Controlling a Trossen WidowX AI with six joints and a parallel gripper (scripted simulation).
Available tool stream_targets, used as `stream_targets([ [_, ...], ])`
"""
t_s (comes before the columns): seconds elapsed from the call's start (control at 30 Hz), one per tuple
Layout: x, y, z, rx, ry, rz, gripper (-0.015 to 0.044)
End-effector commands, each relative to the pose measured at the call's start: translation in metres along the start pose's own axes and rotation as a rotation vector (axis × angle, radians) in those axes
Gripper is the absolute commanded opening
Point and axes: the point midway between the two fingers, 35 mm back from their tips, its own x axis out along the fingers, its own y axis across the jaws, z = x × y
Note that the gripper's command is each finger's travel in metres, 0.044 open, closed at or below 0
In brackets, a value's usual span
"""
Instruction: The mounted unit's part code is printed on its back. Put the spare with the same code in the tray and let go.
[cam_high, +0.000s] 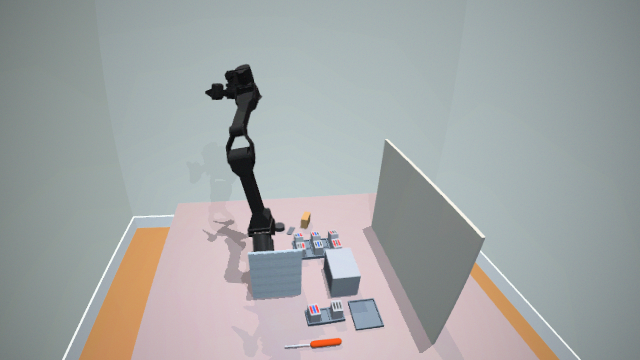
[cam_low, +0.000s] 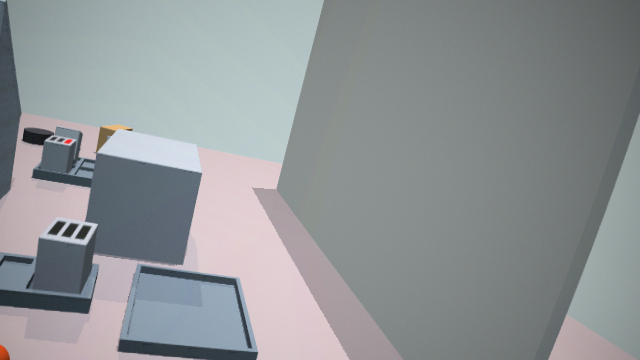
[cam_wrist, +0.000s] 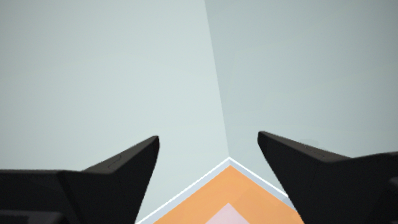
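Observation:
My gripper is open and empty, high above the table and pointing away from the parts. The tray is an empty, shallow grey square. A rear rack holds several grey blocks with coloured bars on top, one of them a block with two dark bars and a red one. A front rack holds a block with red and blue bars and a block with three black bars. I cannot tell which unit is mounted; no printed back code shows.
A large grey box stands between the racks. A ribbed upright panel stands left of it, a tall board right. A screwdriver lies in front. An orange block and a black disc are behind.

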Motion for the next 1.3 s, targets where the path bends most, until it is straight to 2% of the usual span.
stream_targets([
  [0.0,0.0,0.0,0.0,0.0,0.0,0.0,0.0426],
  [0.03,0.0,0.0,0.0,0.0,0.0,0.0,0.044],
  [0.27,0.003,-0.011,-0.006,0.013,0.013,-0.025,0.044],
  [0.47,0.01,-0.086,-0.05,0.106,0.104,-0.202,0.044],
  [0.67,-0.003,-0.156,-0.097,0.185,0.19,-0.378,0.044],
  [0.97,-0.069,-0.256,-0.178,0.322,0.33,-0.682,0.044],
  [1.27,-0.175,-0.317,-0.246,0.448,0.45,-0.991,0.044],
])
